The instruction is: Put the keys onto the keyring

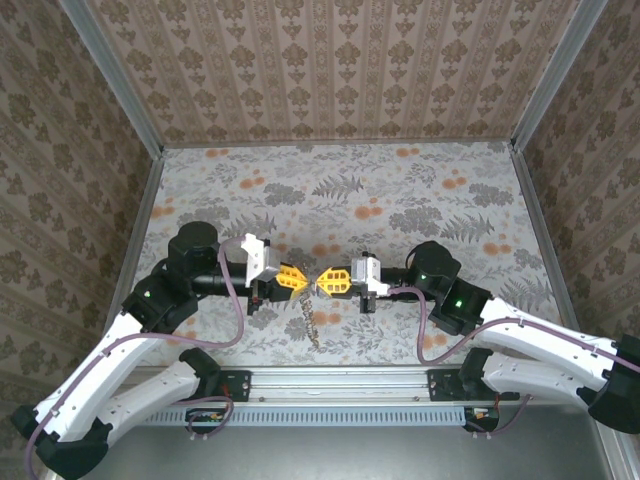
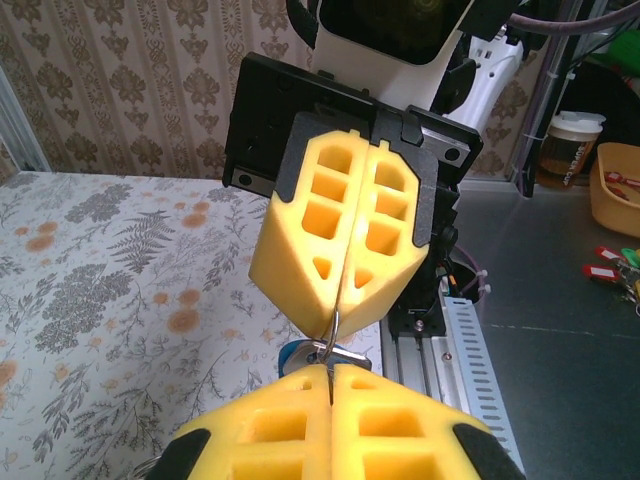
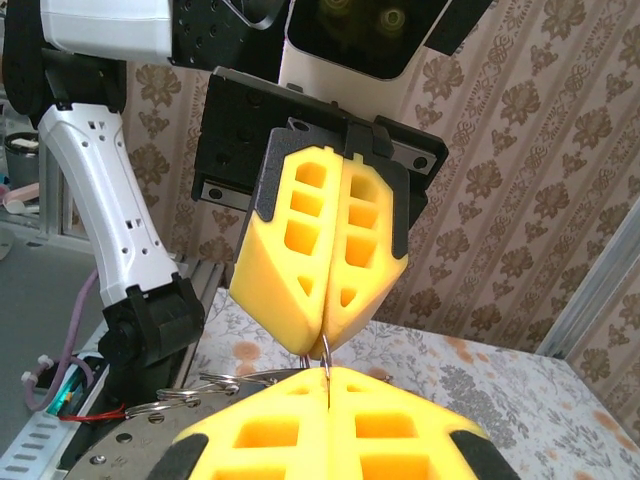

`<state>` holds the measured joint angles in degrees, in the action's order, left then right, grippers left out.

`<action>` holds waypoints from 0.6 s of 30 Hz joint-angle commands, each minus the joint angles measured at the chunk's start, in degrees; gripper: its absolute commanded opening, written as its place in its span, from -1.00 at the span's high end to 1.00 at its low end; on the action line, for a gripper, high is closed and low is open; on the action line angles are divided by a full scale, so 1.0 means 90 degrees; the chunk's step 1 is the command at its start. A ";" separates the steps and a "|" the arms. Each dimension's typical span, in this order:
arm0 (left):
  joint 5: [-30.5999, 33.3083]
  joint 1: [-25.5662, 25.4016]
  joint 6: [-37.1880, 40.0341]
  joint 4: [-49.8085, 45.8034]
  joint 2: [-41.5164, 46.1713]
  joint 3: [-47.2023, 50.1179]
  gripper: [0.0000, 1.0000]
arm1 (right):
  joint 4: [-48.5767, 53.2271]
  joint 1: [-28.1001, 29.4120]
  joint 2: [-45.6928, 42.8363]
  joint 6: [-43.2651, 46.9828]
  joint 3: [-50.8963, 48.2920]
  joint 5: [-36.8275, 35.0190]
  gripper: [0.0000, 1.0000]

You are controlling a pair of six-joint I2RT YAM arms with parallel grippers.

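My left gripper (image 1: 300, 278) and right gripper (image 1: 326, 281) meet tip to tip above the near middle of the table, both with yellow fingers pressed together. A thin wire loop of the keyring (image 2: 338, 328) runs from the right gripper's tips (image 2: 336, 316) into the slit of the left gripper (image 2: 331, 368). The same loop (image 3: 325, 350) shows between the two pairs of tips in the right wrist view. A key with a blue head (image 2: 293, 353) hangs right under the loop. The chain (image 1: 311, 322) dangles from the tips toward the table; its rings (image 3: 190, 390) trail off toward the near edge.
The aluminium rail (image 1: 340, 381) with both arm bases runs along the table's near edge, just in front of the dangling chain. Patterned walls close off the back and sides. Off the table stand a cup (image 2: 572, 145), a yellow tub (image 2: 620, 190) and red-tagged keys (image 2: 603, 272).
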<state>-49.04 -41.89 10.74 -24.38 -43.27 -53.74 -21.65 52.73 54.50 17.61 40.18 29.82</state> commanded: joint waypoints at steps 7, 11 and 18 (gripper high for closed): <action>-0.0344 0.0025 -0.0054 0.0603 0.0120 -0.0123 1.00 | 0.0287 -0.0039 0.0116 -0.0032 -0.0001 0.0079 1.00; -0.0362 0.0018 -0.0067 0.0612 0.0114 -0.0114 1.00 | 0.0289 -0.0048 0.0183 -0.0003 0.0025 0.0094 1.00; -0.0343 0.0026 -0.0070 0.0622 0.0120 -0.0102 1.00 | 0.0394 -0.0045 0.0218 0.0142 0.0036 -0.0064 1.00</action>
<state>-49.10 -41.56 10.74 -24.01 -43.27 -53.74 -21.56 52.64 55.31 18.04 40.18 30.26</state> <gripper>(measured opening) 0.045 0.064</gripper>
